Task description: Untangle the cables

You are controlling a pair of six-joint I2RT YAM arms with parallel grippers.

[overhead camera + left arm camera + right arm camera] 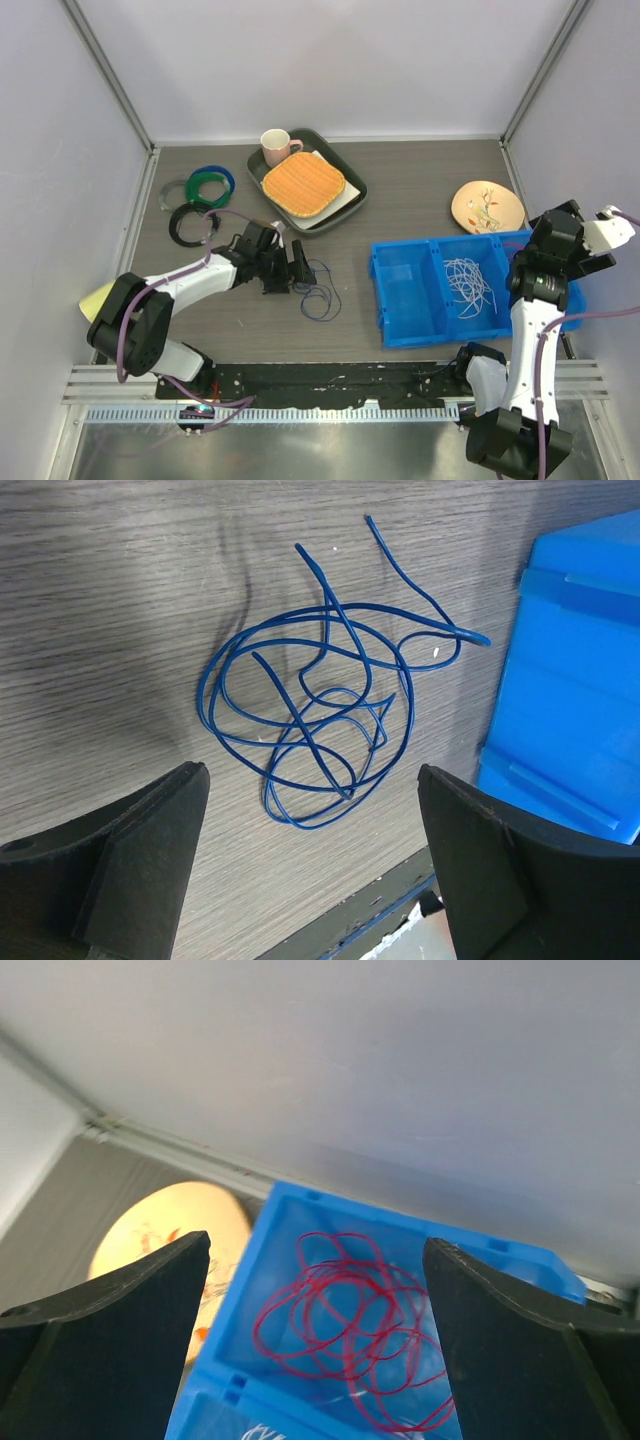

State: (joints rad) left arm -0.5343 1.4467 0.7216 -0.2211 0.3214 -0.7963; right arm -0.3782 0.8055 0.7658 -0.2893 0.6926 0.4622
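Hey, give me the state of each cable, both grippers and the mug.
Blue cable: tangled, loose on the table.
White cable: bunched in bin's middle compartment.
Red cable: looped in bin's end compartment.
Left gripper: open, empty.
Right gripper: open, empty.
Mug: upright.

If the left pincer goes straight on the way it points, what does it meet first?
The left pincer would likely meet the blue cable tangle on the table first; depth unclear.

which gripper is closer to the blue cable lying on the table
Left. The left gripper sits open right beside the blue cable, which lies just ahead of it. The right gripper is far off, over the blue bin's right end.
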